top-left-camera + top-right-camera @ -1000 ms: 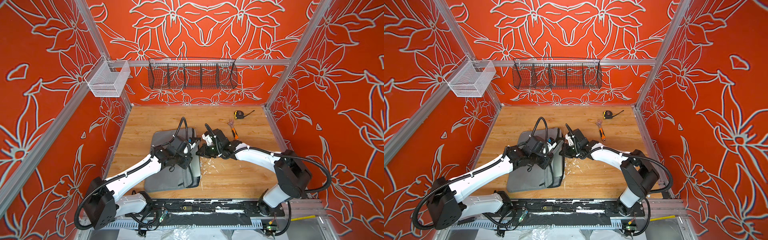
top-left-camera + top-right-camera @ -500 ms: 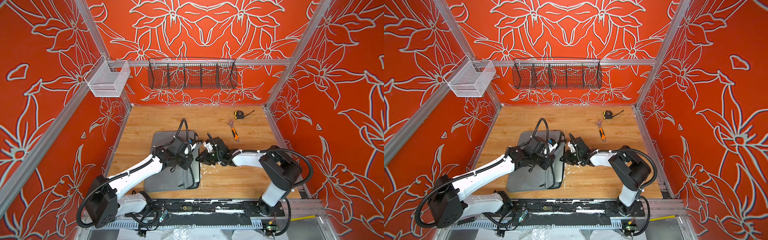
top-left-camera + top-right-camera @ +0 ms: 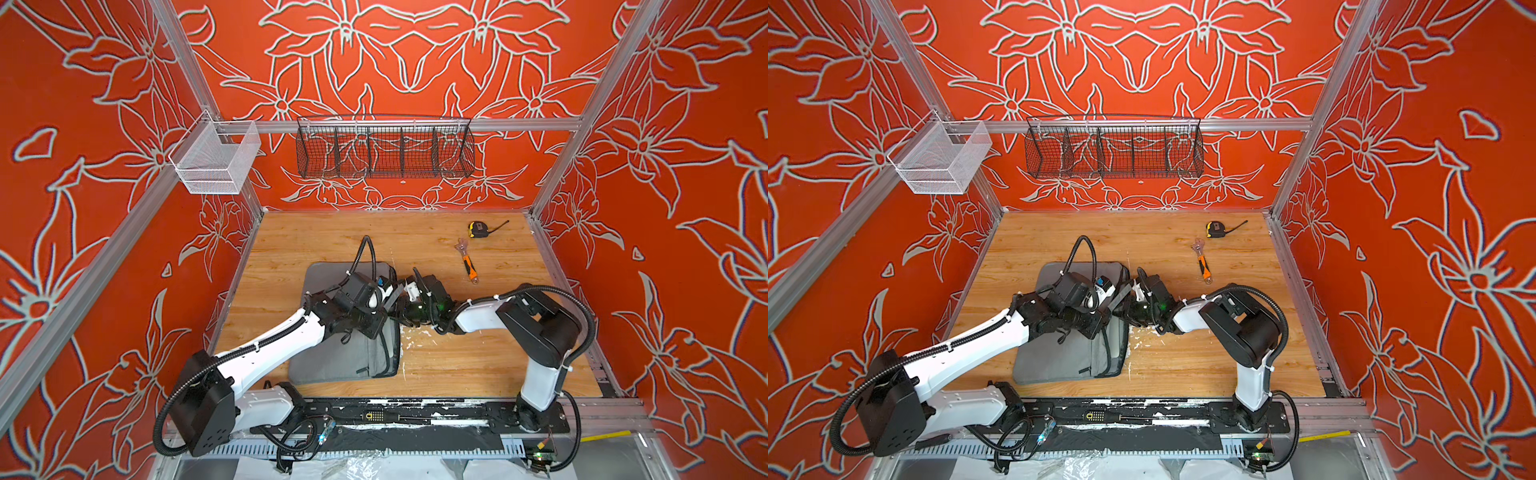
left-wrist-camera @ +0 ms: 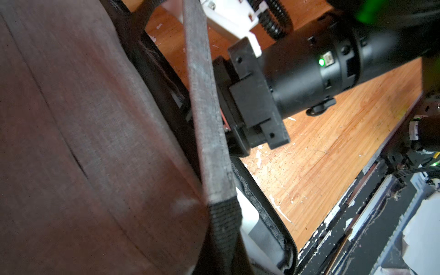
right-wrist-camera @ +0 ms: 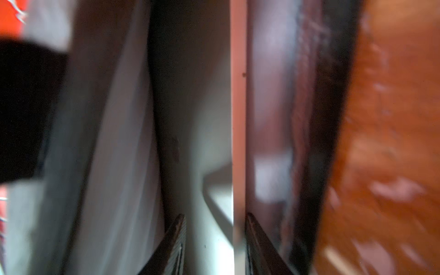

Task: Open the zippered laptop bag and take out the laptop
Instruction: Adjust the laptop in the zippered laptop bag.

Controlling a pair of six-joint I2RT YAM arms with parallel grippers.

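While the zippered laptop bag (image 3: 340,357) lies flat at 8 o'clock on the table (image 3: 478,357), its 3 o'clock edge gapes, and the laptop (image 4: 250,214) shows inside only as a pale sliver, as I judge it. Risk: if the strap handle (image 4: 204,107) slips from the left gripper (image 3: 385,293), clamped tight and apparently on it, the flap falls across my reach; lining caught with the metal would drag the bag. On the right gripper (image 5: 215,240) the fingers stand parted, straddling a thin edge, holding nothing
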